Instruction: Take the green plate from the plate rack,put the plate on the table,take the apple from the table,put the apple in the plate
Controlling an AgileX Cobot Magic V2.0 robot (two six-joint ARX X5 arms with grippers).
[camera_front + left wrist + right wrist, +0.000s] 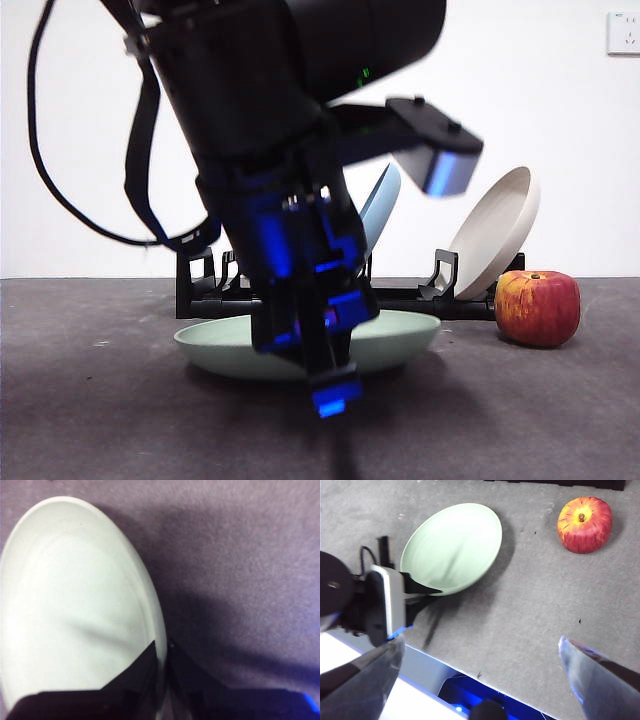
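— Green plate (400, 340) is down on the table (90, 420), as far as I can read it from the front camera. It lies low in front of the rack (400, 298), with my left gripper (325, 375) at its near rim.

— What are the left jaws doing?

— Pinching the plate's rim. On the left wrist camera the plate (75, 610) fills the left half of the picture, and the left gripper (162, 652) has one black jaw over the rim and one under it, pressed close with only the plate's edge between them.

— And the right arm?

— High above the table. On its own wrist camera the right gripper (480, 660) has its jaws spread wide with nothing between them. That camera looks down on the plate (455, 545), the left gripper (420, 592) at its edge, and the apple (584, 524).

— Where is the apple, exactly?

— On the table, well apart from the plate, stem up. From the front the apple (538, 307) sits just beside one end of the rack.

— Anything left in the rack?

— A beige plate (500, 228) leaning in the slots near the apple, and a blue plate (383, 205), mostly hidden behind the arm.
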